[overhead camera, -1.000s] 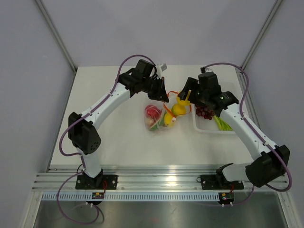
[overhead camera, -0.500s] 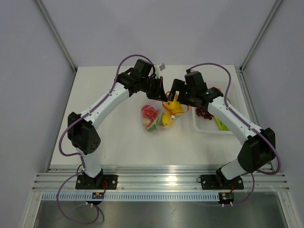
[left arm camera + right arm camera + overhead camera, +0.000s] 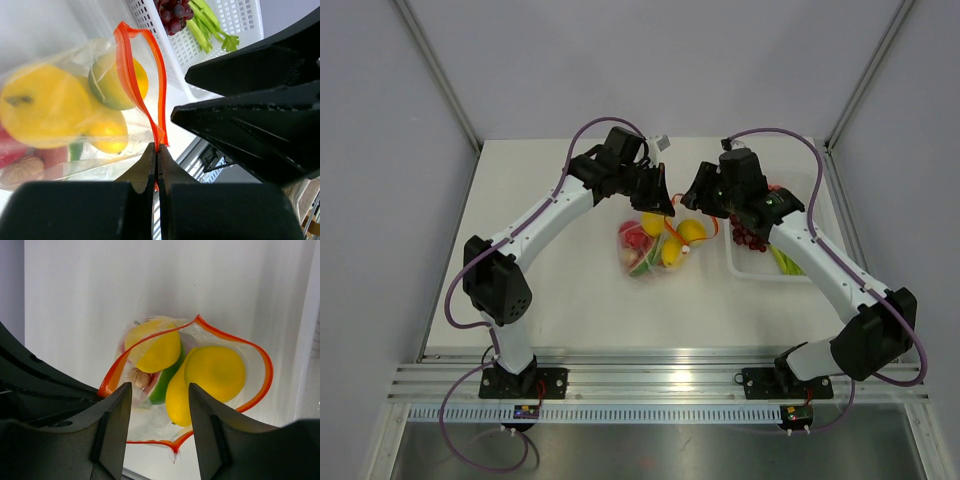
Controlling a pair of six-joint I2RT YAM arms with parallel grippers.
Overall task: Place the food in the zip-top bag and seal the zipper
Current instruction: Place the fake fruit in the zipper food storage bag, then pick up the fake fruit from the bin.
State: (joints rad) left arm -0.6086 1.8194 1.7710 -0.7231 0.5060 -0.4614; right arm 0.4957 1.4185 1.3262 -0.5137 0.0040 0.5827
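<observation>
The clear zip-top bag (image 3: 650, 250) lies mid-table with its mouth held open. It holds three yellow fruits (image 3: 215, 370), a red fruit (image 3: 635, 235) and green pieces (image 3: 167, 382). My left gripper (image 3: 666, 207) is shut on the red-orange zipper (image 3: 131, 65) at the mouth's edge and holds it up (image 3: 157, 148). My right gripper (image 3: 698, 200) is open and empty, hovering just above the bag's mouth (image 3: 159, 390), with the zipper loop (image 3: 260, 360) under it. Purple grapes (image 3: 750, 237) and a green stalk (image 3: 787, 260) lie in the white tray.
The rigid white tray (image 3: 750, 272) stands right of the bag, close to my right arm; it also shows in the left wrist view (image 3: 240, 30). My two grippers are close together over the bag. Grey walls enclose the table.
My right gripper carried a yellow lemon left to the bag's mouth and let it go. The lemon now lies in the bag and the gripper has drawn back a little, open.
</observation>
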